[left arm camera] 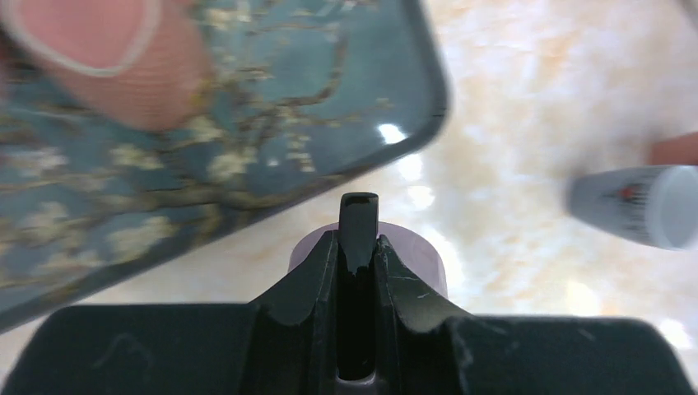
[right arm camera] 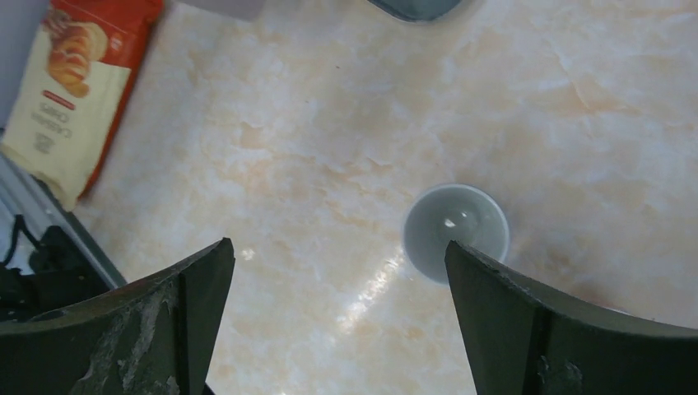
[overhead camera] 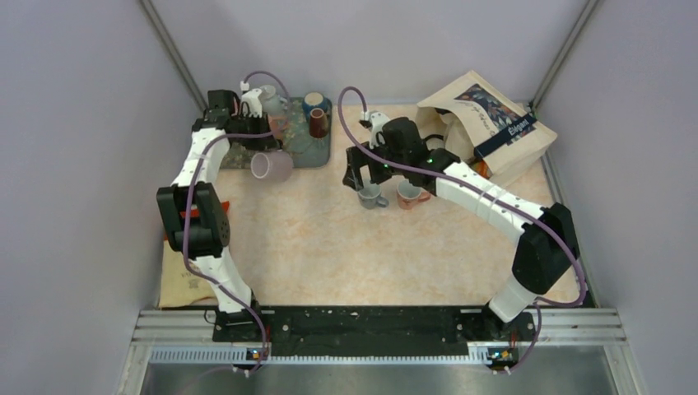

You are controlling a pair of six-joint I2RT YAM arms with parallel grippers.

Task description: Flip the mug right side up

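Note:
My left gripper point(overhead camera: 265, 152) is shut on the handle of a lilac mug point(overhead camera: 274, 166) and holds it tilted on its side, just in front of the tray's near edge. In the left wrist view the fingers point(left arm camera: 360, 216) pinch the mug's handle. My right gripper point(overhead camera: 360, 174) is open and empty, hovering above an upright grey mug point(overhead camera: 373, 197). The right wrist view shows that mug's point(right arm camera: 455, 226) inside from above, near the right finger point(right arm camera: 494, 296).
A blue floral tray point(overhead camera: 317, 152) at the back holds several mugs, one pink point(left arm camera: 90, 58). An orange mug point(overhead camera: 409, 194) stands right of the grey one. A paper bag point(overhead camera: 486, 123) lies at back right, and a snack packet point(right arm camera: 70, 99) at front left.

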